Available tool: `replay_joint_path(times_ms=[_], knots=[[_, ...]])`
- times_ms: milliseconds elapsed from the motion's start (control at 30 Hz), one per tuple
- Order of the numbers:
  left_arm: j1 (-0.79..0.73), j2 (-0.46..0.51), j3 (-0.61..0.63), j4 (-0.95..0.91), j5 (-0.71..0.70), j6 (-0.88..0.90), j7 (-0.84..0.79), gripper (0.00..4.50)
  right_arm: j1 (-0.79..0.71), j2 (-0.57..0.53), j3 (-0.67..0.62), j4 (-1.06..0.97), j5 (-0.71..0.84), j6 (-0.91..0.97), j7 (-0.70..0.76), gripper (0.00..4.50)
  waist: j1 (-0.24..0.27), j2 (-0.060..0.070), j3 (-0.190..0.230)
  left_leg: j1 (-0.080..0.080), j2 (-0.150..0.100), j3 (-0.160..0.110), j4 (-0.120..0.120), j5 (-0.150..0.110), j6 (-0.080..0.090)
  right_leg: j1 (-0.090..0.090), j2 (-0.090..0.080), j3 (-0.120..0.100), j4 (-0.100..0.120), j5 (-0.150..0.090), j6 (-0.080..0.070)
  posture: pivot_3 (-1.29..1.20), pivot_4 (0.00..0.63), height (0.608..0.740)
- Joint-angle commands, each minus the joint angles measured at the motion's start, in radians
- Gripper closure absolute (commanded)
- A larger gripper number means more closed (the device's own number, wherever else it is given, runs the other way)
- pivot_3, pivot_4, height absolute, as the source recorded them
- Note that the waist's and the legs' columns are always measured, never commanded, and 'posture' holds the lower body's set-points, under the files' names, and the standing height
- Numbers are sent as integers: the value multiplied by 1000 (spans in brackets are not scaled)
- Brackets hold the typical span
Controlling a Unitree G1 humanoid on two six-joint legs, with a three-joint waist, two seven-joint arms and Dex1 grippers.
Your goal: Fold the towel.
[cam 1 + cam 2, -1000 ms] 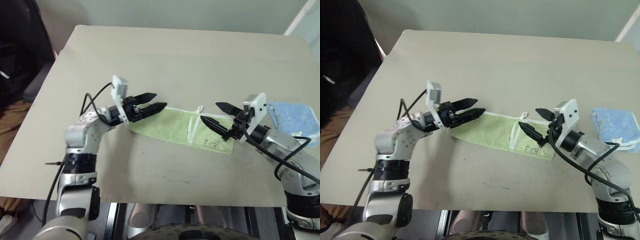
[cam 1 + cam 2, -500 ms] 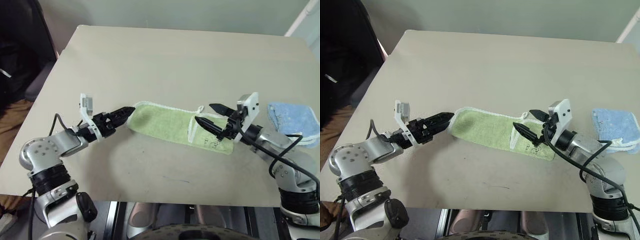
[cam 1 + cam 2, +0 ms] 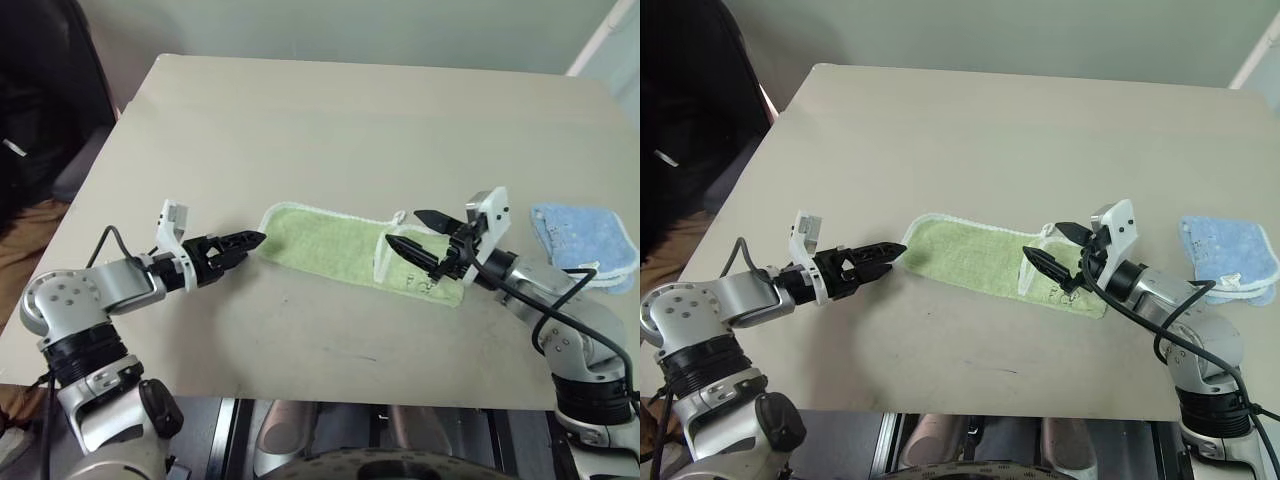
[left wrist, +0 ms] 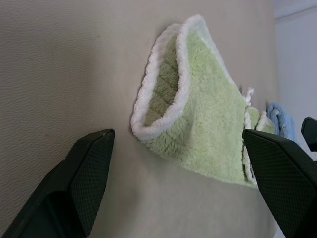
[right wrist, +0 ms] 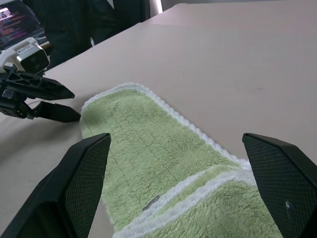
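Two towels are counted on the flat beige surface: one light green terry cloth towel with a white stitched edge and one light blue terry towel, the latter lying folded near the surface's right edge, well apart from the green one. The green towel is laid out as a long narrow strip across the middle of the surface, its long axis running from left to right and slanting slightly nearer toward the right. Its left end is rounded and doubled over, so that a white-edged fold is seen in the left wrist view, while its right end is overlapped by a folded-back layer whose white border crosses the strip. One small white loop tag is seen at the far edge, beside that border. Two hands are in view, each with two black fingers. The left hand is held just beside the left end of the green towel, its fingers spread apart with nothing between them. The right hand is poised over the right end, its fingers likewise held wide apart and grasping nothing.
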Motion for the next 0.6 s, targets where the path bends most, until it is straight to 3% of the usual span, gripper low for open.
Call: replay_joint_path(times_ms=[33,500,600], knots=[[-35,-42,7,33,15,6,25,24,2,4,-17,-25,-8,-7,-20,0,4,0,0,0,0,0,-1,1,1,0,0,0,0,0,0,0,150,740],[-96,-122,45,71,38,6,58,24,19,-3,-25,-36,-20,-9,-46,0,12,0,0,2,-1,-2,-9,6,-2,1,0,0,-1,-3,3,0,150,740],[-93,-127,52,67,49,6,60,537,18,-4,-26,-33,-23,-11,-45,0,12,-1,1,2,-1,-2,-9,6,-2,1,0,0,-1,-4,5,0,150,740]])
